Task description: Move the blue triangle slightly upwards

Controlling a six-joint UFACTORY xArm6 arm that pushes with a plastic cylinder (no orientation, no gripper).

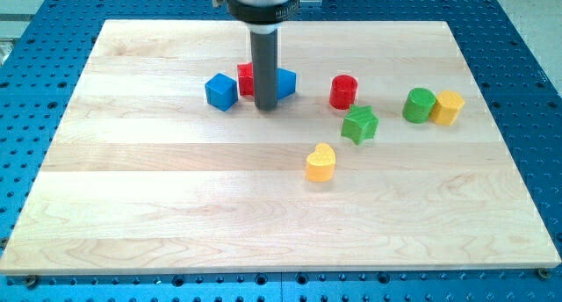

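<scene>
Arm enters from view's top centre. Straight dark rod vertical. My tip down at table-surface level, upper-centre area.

Blue cube, red cylinder, green star and yellow heart on pale wooden board.

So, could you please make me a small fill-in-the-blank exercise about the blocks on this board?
1. The green cylinder touches a block of ______ colour on the view's right side.
2. The block nearest the view's bottom is the yellow ______.
3. My tip stands between the blue cube and the ______ triangle.
4. The green star lies just below the ______ cylinder.

Missing words: yellow; heart; blue; red
</scene>
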